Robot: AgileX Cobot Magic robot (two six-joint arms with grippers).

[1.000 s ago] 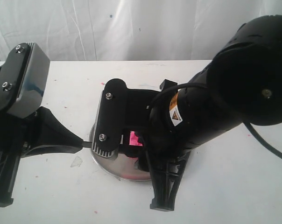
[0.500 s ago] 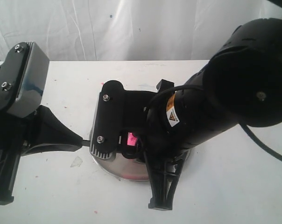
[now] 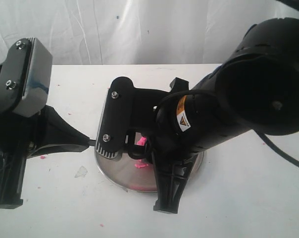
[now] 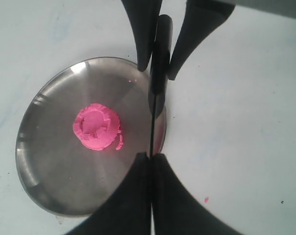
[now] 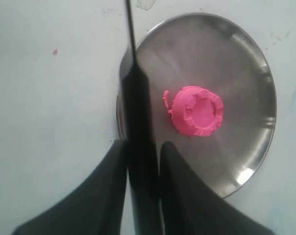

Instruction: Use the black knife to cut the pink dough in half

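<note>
The pink dough (image 4: pixel 96 127) is one round puck with a ridged rim, near the middle of the steel plate (image 4: pixel 50 161); a thin pink strand clings to its side. The black knife (image 4: pixel 158 73) is held level above the plate's edge, beside the dough and apart from it. My left gripper (image 4: pixel 151 155) is shut on the blade tip. My right gripper (image 5: pixel 142 144) is shut on the handle (image 5: pixel 138 107). In the exterior view the right arm hides most of the dough (image 3: pixel 139 141) and the knife.
The plate (image 3: pixel 124 173) sits on a white table with a white sheet behind. Tiny pink crumbs (image 3: pixel 42 157) lie on the table by the left arm. A small clear scrap (image 3: pixel 80 171) lies just left of the plate.
Both arms have shifted slightly with the knife between them. The right wrist has moved back a little, so more of the plate and a low pink bit of dough show.
</note>
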